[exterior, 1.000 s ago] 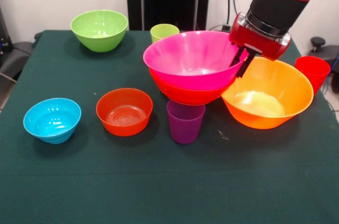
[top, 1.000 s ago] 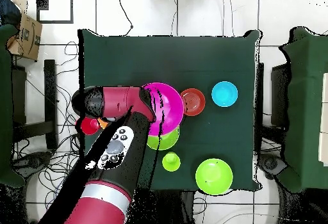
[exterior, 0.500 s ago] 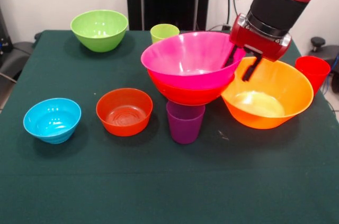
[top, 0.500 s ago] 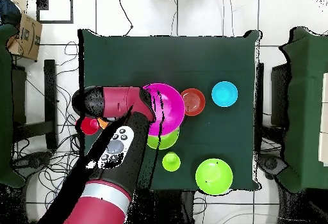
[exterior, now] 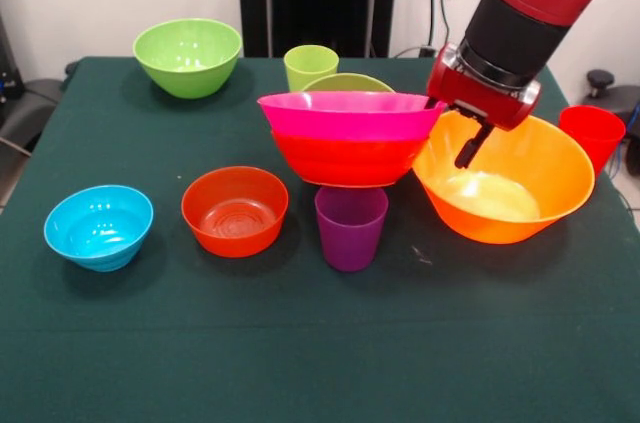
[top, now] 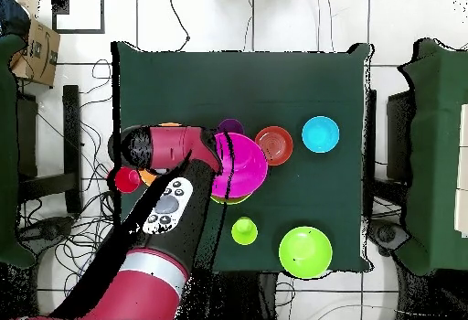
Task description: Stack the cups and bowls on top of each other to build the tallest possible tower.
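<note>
The large pink bowl (exterior: 345,113) sits tilted, nested in the red-orange bowl (exterior: 345,161); this pair is the tower. It shows pink from above (top: 242,163). A lime green bowl (exterior: 350,83) peeks out behind it. My gripper (exterior: 450,128) is open at the pink bowl's right rim, with one finger (exterior: 468,148) outside the rim over the large orange bowl (exterior: 510,193). The purple cup (exterior: 350,228) stands in front. The lime green cup (exterior: 310,65) and red cup (exterior: 592,133) stand apart.
A second lime green bowl (exterior: 188,55) is at the far left corner. The small blue bowl (exterior: 98,226) and small orange-red bowl (exterior: 235,210) sit at the near left. The arm (top: 169,147) covers the orange bowl in the overhead view.
The fingers spread apart at the pink bowl's rim. The pink and red-orange pair went from level to tilted. The gripper has lowered slightly.
</note>
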Robot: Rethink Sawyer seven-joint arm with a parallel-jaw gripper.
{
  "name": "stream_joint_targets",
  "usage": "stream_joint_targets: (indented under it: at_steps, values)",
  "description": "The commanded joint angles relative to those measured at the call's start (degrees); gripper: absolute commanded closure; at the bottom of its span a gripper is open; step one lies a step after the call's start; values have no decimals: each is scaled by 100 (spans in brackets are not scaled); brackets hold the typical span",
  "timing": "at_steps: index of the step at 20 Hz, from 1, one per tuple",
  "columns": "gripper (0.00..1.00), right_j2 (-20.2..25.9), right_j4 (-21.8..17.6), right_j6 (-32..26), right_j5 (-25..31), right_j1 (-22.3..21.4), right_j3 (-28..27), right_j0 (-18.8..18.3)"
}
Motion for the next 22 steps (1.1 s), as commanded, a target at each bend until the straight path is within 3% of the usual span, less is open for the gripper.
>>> stream_joint_targets:
  at_steps: [1,22]
  values:
    - [0,502,93,866,-341,195,-248,-40]
    - [0,641,112,598,-73,-143,-80,-151]
